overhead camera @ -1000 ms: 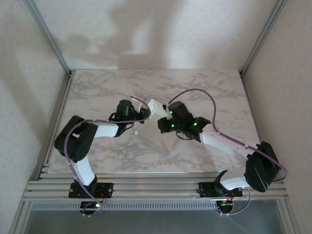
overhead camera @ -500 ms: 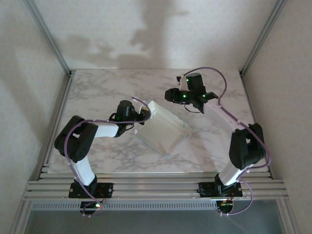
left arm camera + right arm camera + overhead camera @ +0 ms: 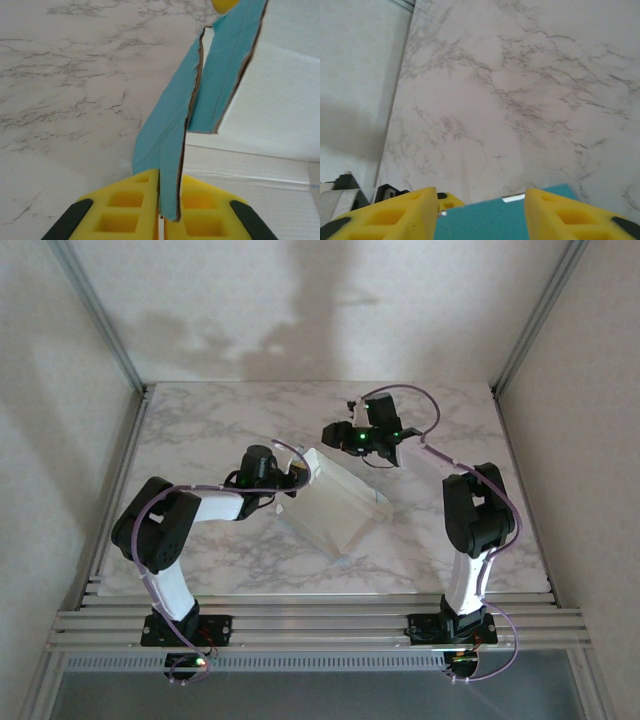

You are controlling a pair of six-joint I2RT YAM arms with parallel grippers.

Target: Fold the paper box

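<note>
We see the paper box (image 3: 338,508) lying near the middle of the marble table (image 3: 200,430), pale face up, set at a slant between the two arms. From above its creases and flaps are hard to make out. It reads as one pale slab, and the middle of its left edge is hidden under the left gripper (image 3: 297,476).

The left wrist view is plainer. There the yellow fingers (image 3: 125,210) are pressed together on a turquoise flap (image 3: 167,150) of the box, with the card standing on edge in the thin seam between them. A second turquoise strip (image 3: 230,65) rises just beside it, its top cut off by the frame. We cannot tell whether the two are one folded piece. To their right lies the white face of the box. A small yellow shape (image 3: 224,4) pokes in at the top edge, too cropped for us to name.

The right gripper (image 3: 335,433) hangs just beyond the box's far corner, and from above its jaws are too small to read. In its own wrist view the right gripper's fingers (image 3: 395,215) stand well apart, clamping nothing. A turquoise sheet (image 3: 495,220) shows low between them, cut off by the bottom edge, and we cannot tell whether the fingers touch it.
</note>
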